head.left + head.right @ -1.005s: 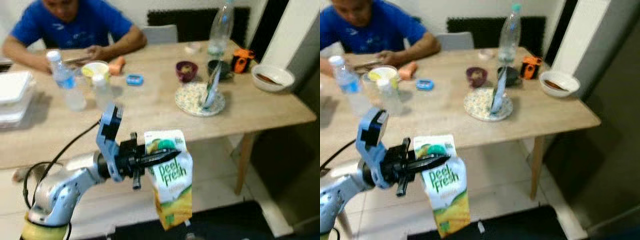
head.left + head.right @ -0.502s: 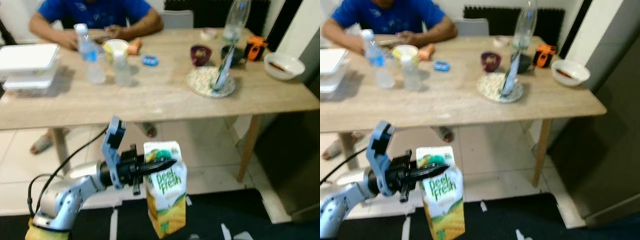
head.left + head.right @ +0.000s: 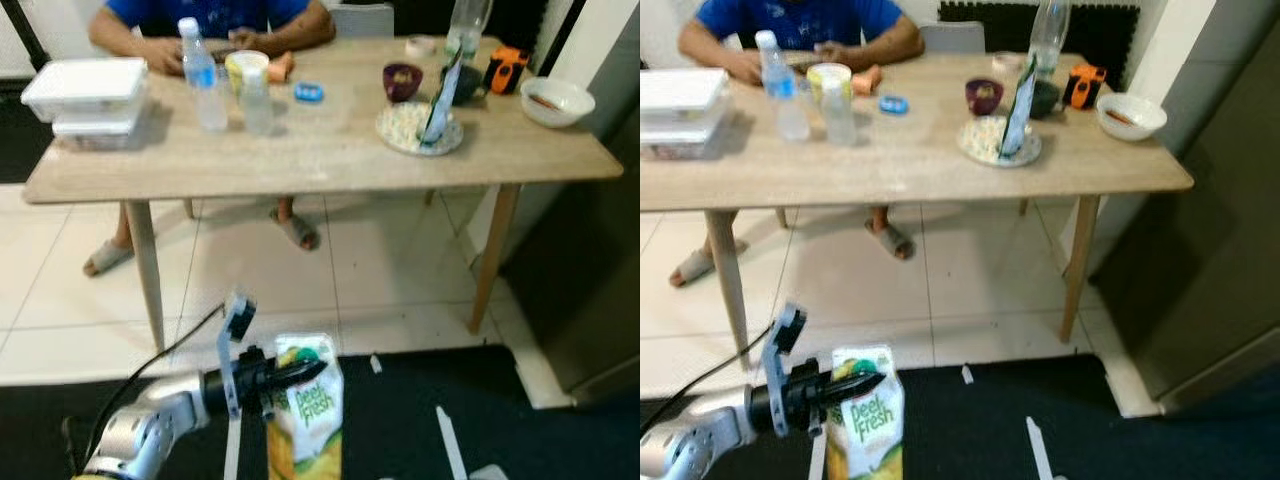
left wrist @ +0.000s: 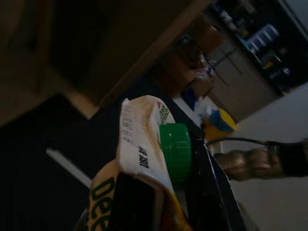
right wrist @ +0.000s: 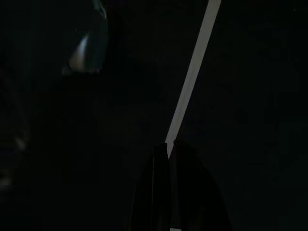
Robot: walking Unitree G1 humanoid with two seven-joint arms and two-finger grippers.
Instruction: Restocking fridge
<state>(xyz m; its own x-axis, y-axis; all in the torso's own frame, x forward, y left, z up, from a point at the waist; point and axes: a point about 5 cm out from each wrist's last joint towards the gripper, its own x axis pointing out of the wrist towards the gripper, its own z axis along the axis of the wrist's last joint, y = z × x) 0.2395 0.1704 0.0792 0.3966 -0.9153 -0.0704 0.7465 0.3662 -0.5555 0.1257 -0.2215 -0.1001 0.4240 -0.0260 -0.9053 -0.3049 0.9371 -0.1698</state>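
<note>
We hold the green-and-yellow "Peel Fresh" juice carton with a green screw cap [image 3: 305,405] low in the left eye frame, just left of centre, above a dark floor mat [image 3: 400,420]. Our left gripper [image 3: 300,374] is clamped on the carton's folded top; in the left wrist view its black fingers [image 4: 207,192] press beside the cap. The right wrist view is nearly black, and the right gripper [image 5: 170,144] shows its two fingertips almost together, with nothing between them.

Across the top of the frame stands the long light-wood dining table [image 3: 300,165], where a person in a blue shirt [image 3: 215,15] sits at the far side. A grey cabinet face [image 3: 600,260] at the right edge may be the fridge; we cannot tell.

We judge the carton fetched and in transit. Reaching the fridge, opening it and shelving the carton all remain.
</note>
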